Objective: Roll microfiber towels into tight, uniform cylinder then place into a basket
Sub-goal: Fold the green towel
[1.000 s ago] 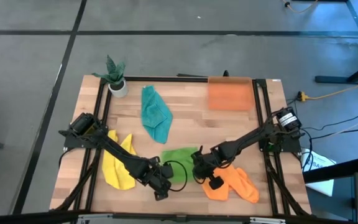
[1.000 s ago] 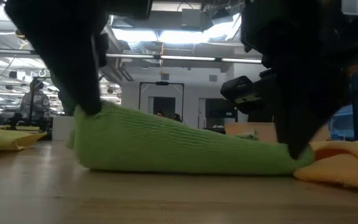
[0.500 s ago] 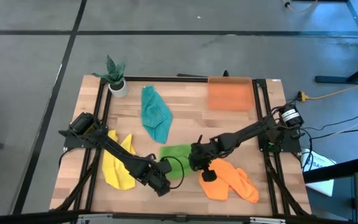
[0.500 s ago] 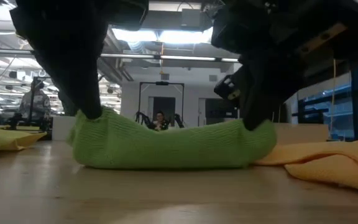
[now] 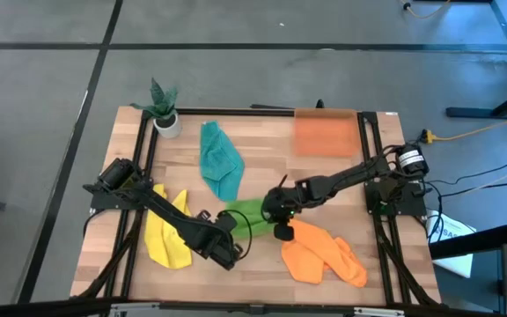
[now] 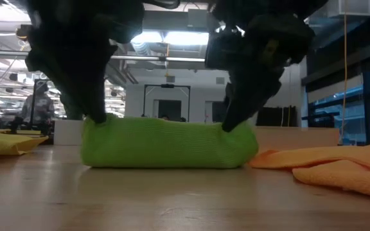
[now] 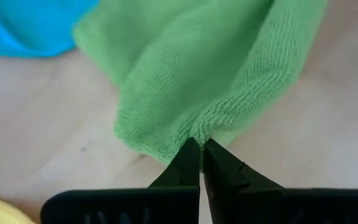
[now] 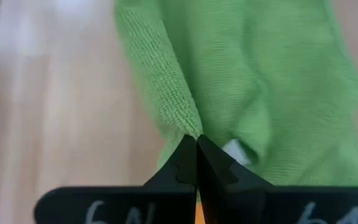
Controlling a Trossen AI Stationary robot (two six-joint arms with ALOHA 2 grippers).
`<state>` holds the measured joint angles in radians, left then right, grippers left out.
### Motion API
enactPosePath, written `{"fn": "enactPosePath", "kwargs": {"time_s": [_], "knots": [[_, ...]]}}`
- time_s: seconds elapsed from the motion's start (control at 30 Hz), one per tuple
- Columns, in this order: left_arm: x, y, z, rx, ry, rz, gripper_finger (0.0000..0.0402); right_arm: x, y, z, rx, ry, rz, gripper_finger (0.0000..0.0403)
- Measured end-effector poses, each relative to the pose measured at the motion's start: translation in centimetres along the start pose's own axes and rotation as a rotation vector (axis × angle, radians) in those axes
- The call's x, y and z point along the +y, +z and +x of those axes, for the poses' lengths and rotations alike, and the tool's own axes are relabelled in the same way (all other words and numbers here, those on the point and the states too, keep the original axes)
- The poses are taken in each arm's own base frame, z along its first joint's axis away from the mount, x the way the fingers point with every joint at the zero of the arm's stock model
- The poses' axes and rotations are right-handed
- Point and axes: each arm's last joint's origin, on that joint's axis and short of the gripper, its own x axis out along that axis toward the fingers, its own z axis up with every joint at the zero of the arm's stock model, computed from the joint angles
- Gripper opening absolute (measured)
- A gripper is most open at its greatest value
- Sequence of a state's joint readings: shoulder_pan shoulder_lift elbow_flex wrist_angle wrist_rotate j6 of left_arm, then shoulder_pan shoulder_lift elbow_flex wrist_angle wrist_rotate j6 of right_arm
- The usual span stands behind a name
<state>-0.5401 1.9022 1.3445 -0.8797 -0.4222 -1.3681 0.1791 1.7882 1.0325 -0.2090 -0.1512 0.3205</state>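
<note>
Mid-roll on the green towel [image 6: 166,144], left gripper [image 7: 201,149] and right gripper [image 8: 194,146] each pinching a near hem; next, probably turning both edges over evenly, away from the fingertips.

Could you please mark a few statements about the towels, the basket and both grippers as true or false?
1. Both grippers pinch the green towel. True: the left gripper and the right gripper are each shut on its edge.
2. The basket already holds a rolled towel. False: no towel lies in it.
3. The teal towel lies between the potted plant and the green towel. True.
4. The orange towel is held by the right gripper. False: it lies loose on the table.
5. The yellow towel lies inside the basket. False: it lies near the left arm.
</note>
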Motion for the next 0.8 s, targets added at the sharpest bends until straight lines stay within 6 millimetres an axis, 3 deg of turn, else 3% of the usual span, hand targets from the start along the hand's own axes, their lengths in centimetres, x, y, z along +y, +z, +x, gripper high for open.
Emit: {"fn": "enactPosePath", "kwargs": {"time_s": [0.33, 0.53, 0.8], "knots": [[0.5, 1.2, 0.9, -0.027, 0.053, -0.061, 0.0, -0.8, -0.7, -0.1, 0.052, -0.14, 0.026, 0.0], [0.6, 1.5, 2.4, 0.025, 0.093, -0.065, 0.0, -0.9, -0.7, -0.1, 0.055, -0.159, -0.006, 0.0], [0.9, 2.1, 2.9, 0.039, 0.104, -0.002, 0.0, -0.9, -0.8, 0.0, 0.063, -0.161, -0.023, 0.0023]]}}
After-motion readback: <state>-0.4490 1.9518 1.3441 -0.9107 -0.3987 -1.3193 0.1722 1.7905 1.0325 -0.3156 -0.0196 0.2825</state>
